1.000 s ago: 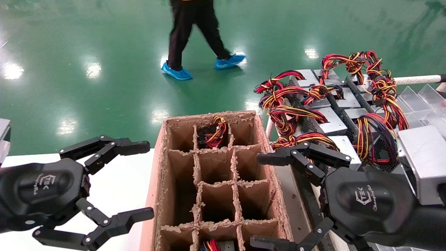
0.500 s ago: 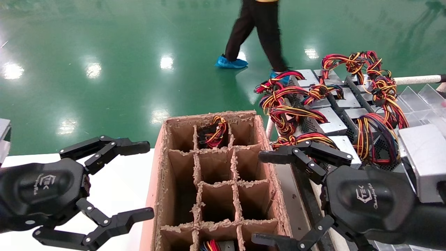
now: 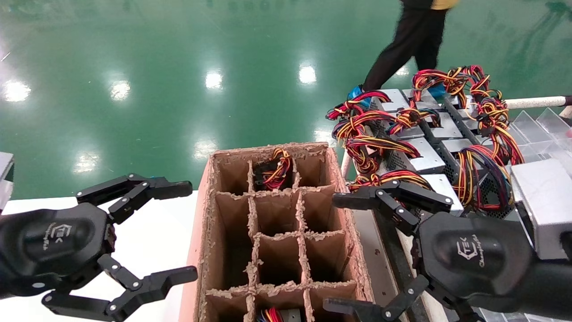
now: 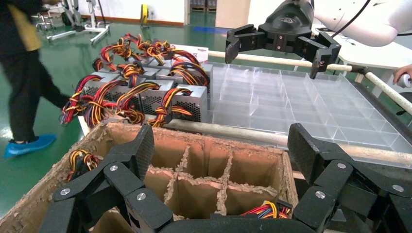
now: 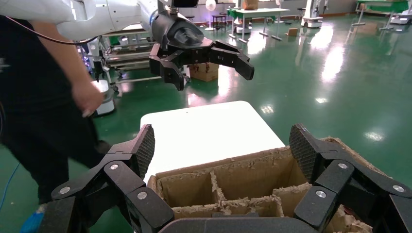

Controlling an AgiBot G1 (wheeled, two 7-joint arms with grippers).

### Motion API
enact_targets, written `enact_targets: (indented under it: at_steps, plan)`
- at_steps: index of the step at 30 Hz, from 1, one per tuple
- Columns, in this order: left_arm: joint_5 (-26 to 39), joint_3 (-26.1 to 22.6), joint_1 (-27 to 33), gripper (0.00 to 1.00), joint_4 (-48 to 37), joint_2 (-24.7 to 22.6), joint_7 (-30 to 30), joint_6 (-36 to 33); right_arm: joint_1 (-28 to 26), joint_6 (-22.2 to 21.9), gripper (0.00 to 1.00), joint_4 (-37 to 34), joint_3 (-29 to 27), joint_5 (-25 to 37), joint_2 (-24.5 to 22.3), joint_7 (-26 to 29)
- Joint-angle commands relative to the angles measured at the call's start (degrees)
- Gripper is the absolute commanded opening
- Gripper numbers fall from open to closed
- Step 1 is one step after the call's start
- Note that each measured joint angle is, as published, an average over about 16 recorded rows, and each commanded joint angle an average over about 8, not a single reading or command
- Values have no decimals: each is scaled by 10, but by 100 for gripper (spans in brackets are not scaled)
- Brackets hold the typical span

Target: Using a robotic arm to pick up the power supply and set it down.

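Several silver-grey power supplies [image 3: 424, 156] lie packed together on a rack at the right, with red-yellow-black wire bundles over them; the left wrist view also shows these power supplies [image 4: 145, 92]. My right gripper [image 3: 335, 254] hangs open between that rack and the cardboard box, holding nothing. The nearest power supply [image 3: 442, 188] is just behind its upper finger. In its own view the right gripper [image 5: 222, 148] spreads wide over the box's cells. My left gripper [image 3: 187, 230] is open and empty over the white table, left of the box.
A brown cardboard box [image 3: 272, 150] with divider cells stands in the middle; wire bundles [image 3: 275, 172] show in its far middle cell. A white table [image 3: 152, 237] is at left and a clear compartment tray [image 3: 545, 129] at far right. A person [image 3: 415, 44] walks behind on the green floor.
The person has walked from the middle to the right behind the rack. My right gripper has shifted very slightly right. The left gripper has not moved.
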State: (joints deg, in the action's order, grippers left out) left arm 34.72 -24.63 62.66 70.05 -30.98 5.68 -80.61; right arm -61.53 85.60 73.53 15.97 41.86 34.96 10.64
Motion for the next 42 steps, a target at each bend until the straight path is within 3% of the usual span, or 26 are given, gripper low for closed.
enact_targets:
  at_steps: [1,42]
  plan:
    - [0,0,0,100,0,0,0,0,0,0,100,0,0,0,0,0]
    - [0,0,0,100,0,0,0,0,0,-1,100,0,0,0,0,0]
